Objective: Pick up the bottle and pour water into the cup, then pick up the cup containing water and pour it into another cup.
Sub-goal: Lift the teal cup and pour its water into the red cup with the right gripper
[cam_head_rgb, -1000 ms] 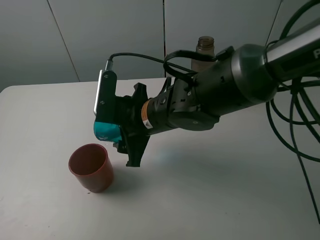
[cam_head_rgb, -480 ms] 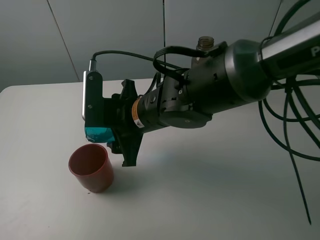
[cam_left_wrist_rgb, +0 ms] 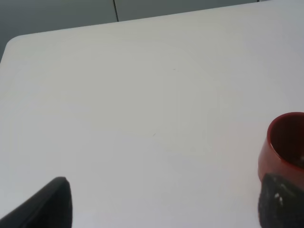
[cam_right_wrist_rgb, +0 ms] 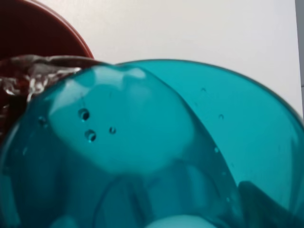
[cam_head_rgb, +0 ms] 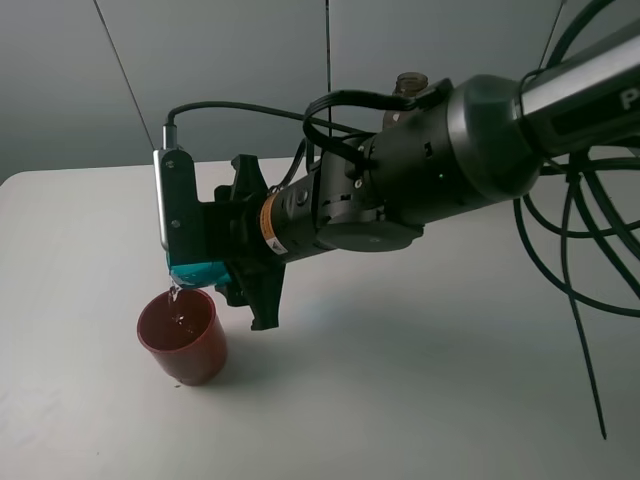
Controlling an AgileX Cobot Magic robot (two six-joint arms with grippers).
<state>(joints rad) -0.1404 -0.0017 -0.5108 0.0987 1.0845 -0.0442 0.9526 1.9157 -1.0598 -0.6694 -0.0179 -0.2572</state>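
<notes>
In the exterior high view my right gripper (cam_head_rgb: 212,258) has reached across to the left and is shut on the teal cup (cam_head_rgb: 196,272). The cup is tipped steeply over the red-brown cup (cam_head_rgb: 182,338), and a thin stream of water (cam_head_rgb: 175,295) falls from its rim into it. The right wrist view is filled by the tilted teal cup (cam_right_wrist_rgb: 156,152), with water (cam_right_wrist_rgb: 33,71) spilling over its lip toward the red-brown cup (cam_right_wrist_rgb: 33,33). Only the bottle's neck (cam_head_rgb: 408,83) shows behind the arm. My left gripper (cam_left_wrist_rgb: 164,211) is open and empty, beside the red-brown cup (cam_left_wrist_rgb: 284,142).
The white table (cam_head_rgb: 430,380) runs to a rounded back-left corner (cam_left_wrist_rgb: 14,42). Black cables (cam_head_rgb: 580,250) hang in loops at the right. A grey panelled wall stands behind the table.
My right arm has moved left and tipped the teal cup further. Its rim now sits over the red-brown cup and water has started running out.
</notes>
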